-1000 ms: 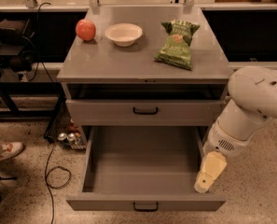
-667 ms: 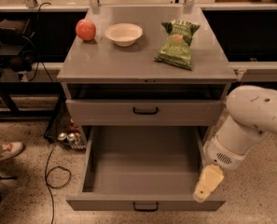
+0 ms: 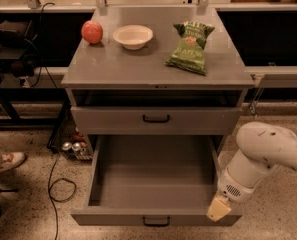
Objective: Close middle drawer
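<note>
The middle drawer point(image 3: 113, 217) is pulled far out of the grey cabinet, and its deep inside is bare. Its low flat front faces me and carries a small black handle point(image 3: 156, 221) at the centre. My gripper point(image 3: 218, 209), a cream tip at the end of the white arm point(image 3: 260, 156), is at the right end of the drawer front, at the front right corner. Whether it touches the front does not show. Above, the top drawer point(image 3: 113, 120) stands slightly out.
On the cabinet top point(image 3: 138, 66) lie a red apple point(image 3: 92, 32), a white bowl point(image 3: 132, 36) and a green chip bag point(image 3: 190, 47). Left of the cabinet, cables point(image 3: 55, 184), cans point(image 3: 72, 147) and a person's shoe point(image 3: 5, 161) lie on the floor.
My arm has swung down and forward, carrying the gripper from beside the drawer's right wall to the right end of its front. The drawer has not visibly moved.
</note>
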Robot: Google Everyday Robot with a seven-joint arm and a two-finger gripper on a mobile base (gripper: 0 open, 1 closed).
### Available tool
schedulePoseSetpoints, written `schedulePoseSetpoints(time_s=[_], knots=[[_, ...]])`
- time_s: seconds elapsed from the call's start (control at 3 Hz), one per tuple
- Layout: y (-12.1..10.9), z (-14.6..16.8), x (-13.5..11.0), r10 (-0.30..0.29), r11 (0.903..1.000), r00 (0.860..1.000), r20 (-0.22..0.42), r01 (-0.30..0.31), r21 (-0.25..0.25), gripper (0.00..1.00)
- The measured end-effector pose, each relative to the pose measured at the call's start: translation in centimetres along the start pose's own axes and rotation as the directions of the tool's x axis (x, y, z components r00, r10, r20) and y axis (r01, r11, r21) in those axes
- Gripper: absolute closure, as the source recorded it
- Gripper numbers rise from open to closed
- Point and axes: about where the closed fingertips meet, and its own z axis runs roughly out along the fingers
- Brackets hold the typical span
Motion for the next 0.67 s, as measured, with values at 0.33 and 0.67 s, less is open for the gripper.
schedulePoseSetpoints(time_s=[0.33, 0.67], knots=[[-1.3, 4.4, 1.4, 0.025, 0.9992, 1.000, 0.008, -0.025, -0.031, 0.86], [-3.0, 8.6, 3.0, 0.067, 0.9966, 0.998, 0.014, -0.066, -0.050, 1.00]])
